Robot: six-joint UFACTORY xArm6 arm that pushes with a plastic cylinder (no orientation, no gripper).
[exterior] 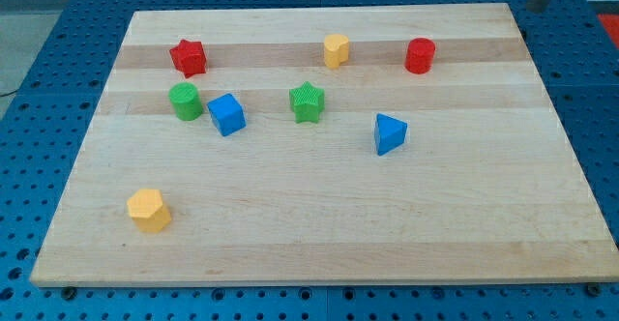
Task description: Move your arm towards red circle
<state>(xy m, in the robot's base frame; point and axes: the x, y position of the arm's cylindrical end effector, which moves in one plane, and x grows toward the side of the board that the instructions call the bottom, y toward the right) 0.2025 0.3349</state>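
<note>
A pale wooden board (pixel 319 224) lies on a blue perforated table (pixel 590 118). The red circle (pixel 420 55) stands near the board's top right, well apart from the yellow block (pixel 336 50) to its left. A red star (pixel 189 57) sits at the top left. Below it, a green circle (pixel 186 101) stands just beside a blue cube (pixel 227 114); a green star (pixel 308 102) is mid-board, a blue triangle (pixel 390 133) lower right of it. A second yellow block (pixel 149 210) sits alone at the bottom left. My tip shows at the top right, just past the board's corner, and there are no jaws to report.
</note>
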